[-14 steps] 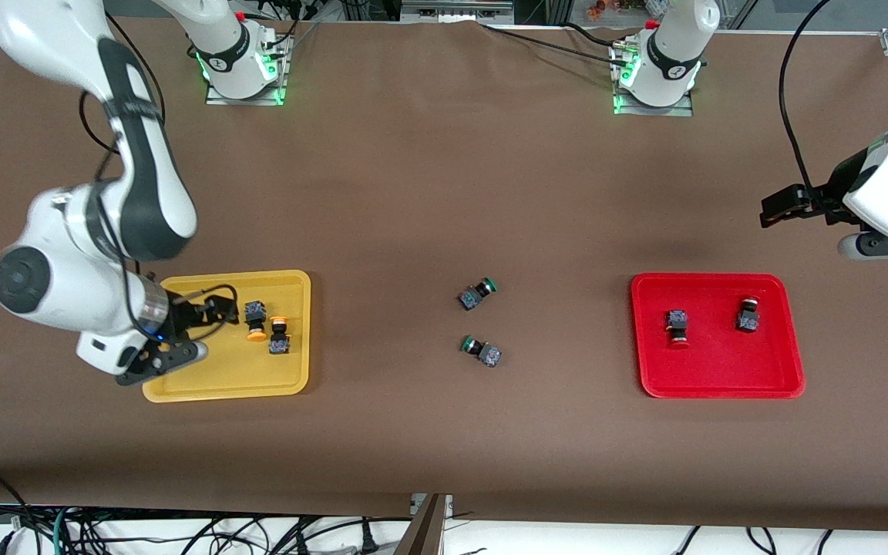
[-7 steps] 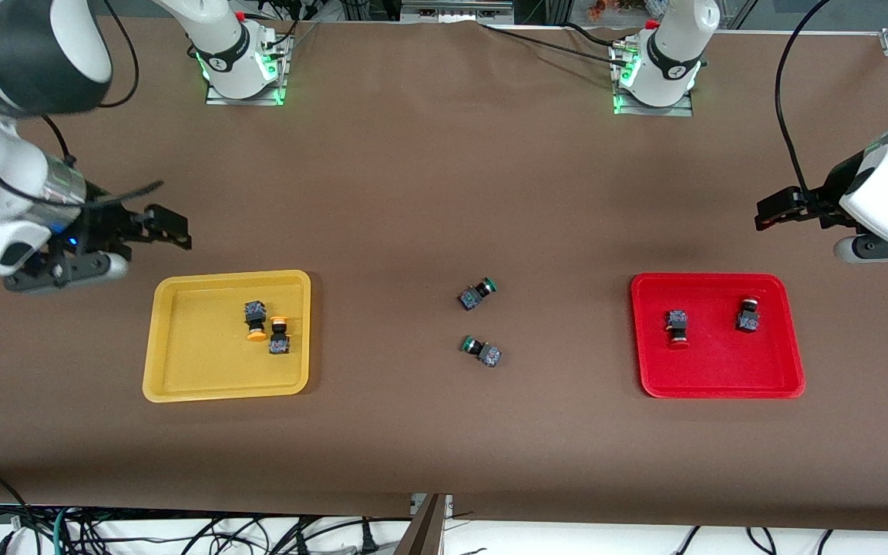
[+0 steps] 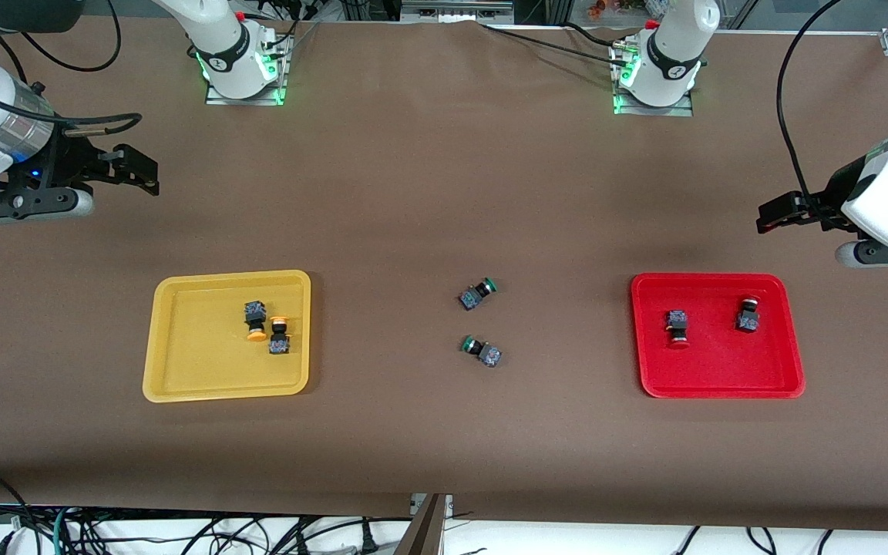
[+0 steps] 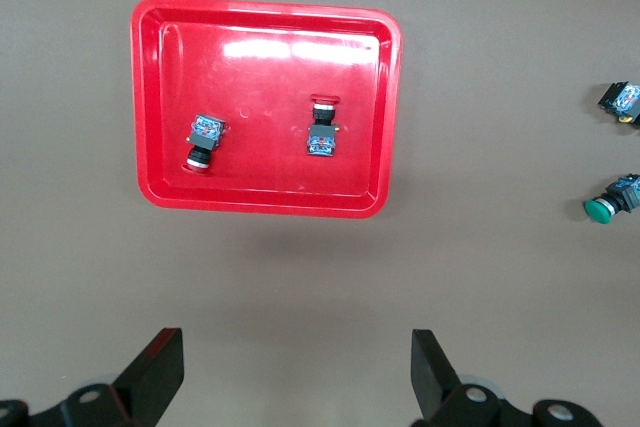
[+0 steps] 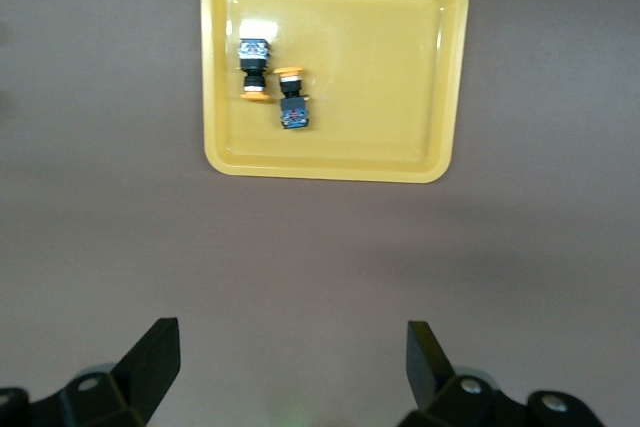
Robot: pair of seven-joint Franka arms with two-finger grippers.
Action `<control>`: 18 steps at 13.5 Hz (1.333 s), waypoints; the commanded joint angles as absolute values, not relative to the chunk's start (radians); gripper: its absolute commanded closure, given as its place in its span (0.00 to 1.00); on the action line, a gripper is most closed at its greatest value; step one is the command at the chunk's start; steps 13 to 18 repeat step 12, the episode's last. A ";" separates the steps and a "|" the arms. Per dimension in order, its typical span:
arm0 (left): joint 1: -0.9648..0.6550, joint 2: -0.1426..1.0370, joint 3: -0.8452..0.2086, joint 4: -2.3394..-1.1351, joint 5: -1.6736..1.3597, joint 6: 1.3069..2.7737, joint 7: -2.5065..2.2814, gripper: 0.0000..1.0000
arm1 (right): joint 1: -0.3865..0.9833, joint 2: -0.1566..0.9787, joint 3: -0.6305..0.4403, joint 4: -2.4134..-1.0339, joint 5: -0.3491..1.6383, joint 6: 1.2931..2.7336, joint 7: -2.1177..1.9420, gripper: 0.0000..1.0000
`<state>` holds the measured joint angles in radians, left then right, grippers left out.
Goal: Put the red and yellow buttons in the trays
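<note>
Two yellow buttons point(image 3: 257, 321) are lying touching in the yellow tray point(image 3: 182, 370); two red buttons point(image 3: 676, 325) are lying apart in the red tray point(image 3: 721, 381). Brown desk point(image 3: 413, 193) is carrying two green buttons point(image 3: 478, 294) mid-desk. Right pincer point(image 3: 139, 169) and left pincer point(image 3: 771, 214) are hovering spread, empty.

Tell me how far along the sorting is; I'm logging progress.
It looks done: both yellow buttons lie in the yellow tray, both red buttons in the red tray. Nothing is in hand: right gripper and left gripper are open, up over bare table. Nothing appears left.
</note>
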<state>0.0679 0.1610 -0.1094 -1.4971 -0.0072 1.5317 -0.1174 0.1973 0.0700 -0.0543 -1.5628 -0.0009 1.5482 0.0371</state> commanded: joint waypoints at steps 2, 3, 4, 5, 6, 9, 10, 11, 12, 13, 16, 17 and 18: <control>0.071 0.184 -0.109 -1.467 -0.021 1.526 -0.123 0.00 | 0.192 0.094 -0.051 -1.531 -0.018 1.545 0.025 0.00; 0.071 0.192 -0.109 -1.450 -0.020 1.526 -0.123 0.00 | 0.193 0.094 -0.049 -1.531 -0.017 1.545 0.029 0.00; 0.071 0.202 -0.107 -1.428 -0.017 1.526 -0.121 0.00 | 0.193 0.095 -0.049 -1.531 -0.017 1.545 0.023 0.00; 0.071 0.209 -0.107 -1.416 -0.017 1.525 -0.121 0.00 | 0.190 0.101 -0.051 -1.531 -0.014 1.545 0.021 0.00; 0.071 0.210 -0.107 -1.414 -0.017 1.525 -0.121 0.00 | 0.190 0.101 -0.051 -1.531 -0.017 1.545 0.020 0.00; 0.060 0.212 -0.107 -1.414 -0.009 1.525 -0.123 0.00 | 0.193 0.103 -0.049 -1.531 -0.015 1.546 0.028 0.00; 0.058 0.212 -0.107 -1.414 -0.008 1.525 -0.123 0.00 | 0.193 0.106 -0.049 -1.531 -0.015 1.546 0.029 0.00; 0.060 0.212 -0.107 -1.414 -0.008 1.525 -0.123 0.00 | 0.193 0.107 -0.049 -1.531 -0.015 1.546 0.029 0.00; 0.061 0.212 -0.107 -1.414 -0.008 1.525 -0.121 0.00 | 0.195 0.109 -0.048 -1.531 -0.015 1.546 0.034 0.00; 0.061 0.212 -0.107 -1.414 -0.008 1.525 -0.121 0.00 | 0.195 0.109 -0.048 -1.531 -0.015 1.546 0.034 0.00; 0.061 0.212 -0.107 -1.414 -0.008 1.525 -0.121 0.00 | 0.195 0.109 -0.048 -1.531 -0.015 1.546 0.034 0.00; 0.061 0.212 -0.107 -1.414 -0.008 1.525 -0.121 0.00 | 0.195 0.109 -0.048 -1.531 -0.015 1.546 0.034 0.00; 0.061 0.212 -0.107 -1.414 -0.008 1.525 -0.121 0.00 | 0.195 0.109 -0.048 -1.531 -0.015 1.546 0.034 0.00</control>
